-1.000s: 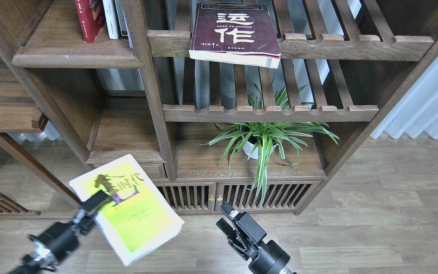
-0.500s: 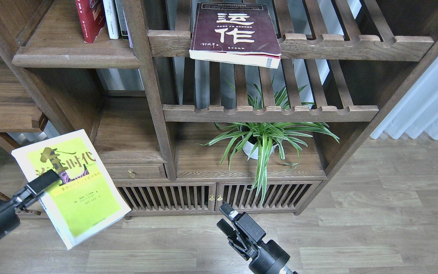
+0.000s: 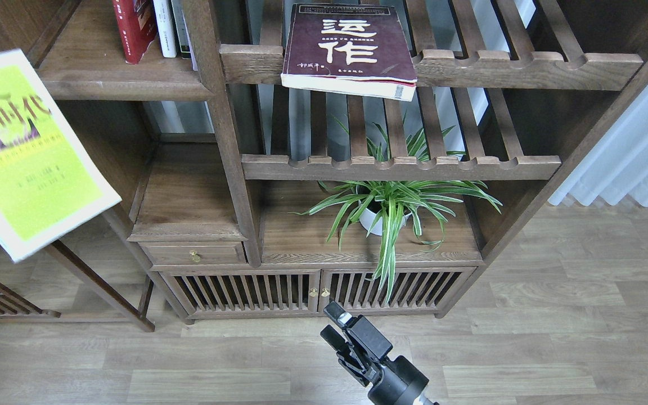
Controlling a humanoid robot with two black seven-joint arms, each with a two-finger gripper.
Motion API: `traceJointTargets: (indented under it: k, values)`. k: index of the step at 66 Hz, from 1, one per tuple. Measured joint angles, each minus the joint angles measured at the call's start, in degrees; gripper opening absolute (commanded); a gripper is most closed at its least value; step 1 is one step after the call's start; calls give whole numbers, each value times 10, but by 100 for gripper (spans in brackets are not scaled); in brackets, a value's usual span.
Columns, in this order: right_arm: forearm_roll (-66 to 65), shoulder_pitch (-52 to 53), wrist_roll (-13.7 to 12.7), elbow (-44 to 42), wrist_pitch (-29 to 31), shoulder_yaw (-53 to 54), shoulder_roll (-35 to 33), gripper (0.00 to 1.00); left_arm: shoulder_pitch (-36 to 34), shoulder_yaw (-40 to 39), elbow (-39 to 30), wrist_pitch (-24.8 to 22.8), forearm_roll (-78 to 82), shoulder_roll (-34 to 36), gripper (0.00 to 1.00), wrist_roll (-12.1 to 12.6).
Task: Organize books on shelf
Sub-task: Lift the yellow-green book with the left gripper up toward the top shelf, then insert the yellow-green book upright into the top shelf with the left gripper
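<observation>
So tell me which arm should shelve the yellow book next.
Left. The yellow book is already raised at that side, near the shelf with the red book. The right gripper hangs low, holding nothing.

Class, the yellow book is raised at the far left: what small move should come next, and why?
Probably carry the yellow book up and right toward the shelf, beside the red book. It hangs tilted below the board, which has free space.

right hand (image 3: 335, 329) — black, blocky, two-fingered.
</observation>
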Motion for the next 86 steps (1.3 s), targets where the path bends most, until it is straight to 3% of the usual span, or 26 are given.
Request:
traceJointTargets:
  k: [17, 35, 39, 51, 61, 86]
  values:
    - [-1, 0, 0, 0, 0, 0, 0, 99, -131, 48, 0, 0, -56, 77, 4, 0]
    - [-2, 0, -1, 0, 0, 0, 0, 99, -292, 157, 18, 0, -61, 89, 5, 5]
    - [-2, 0, -1, 0, 0, 0, 0, 99, -360, 191, 40, 0, -59, 84, 5, 18]
    - [-2, 0, -1, 0, 0, -1, 0, 99, -476, 254, 79, 0, -51, 71, 5, 63]
    - [-2, 0, -1, 0, 0, 0, 0, 99, -511, 267, 118, 0, -8, 46, 5, 87]
    - [-2, 0, -1, 0, 0, 0, 0, 99, -584, 253, 239, 0, 121, -66, 5, 85]
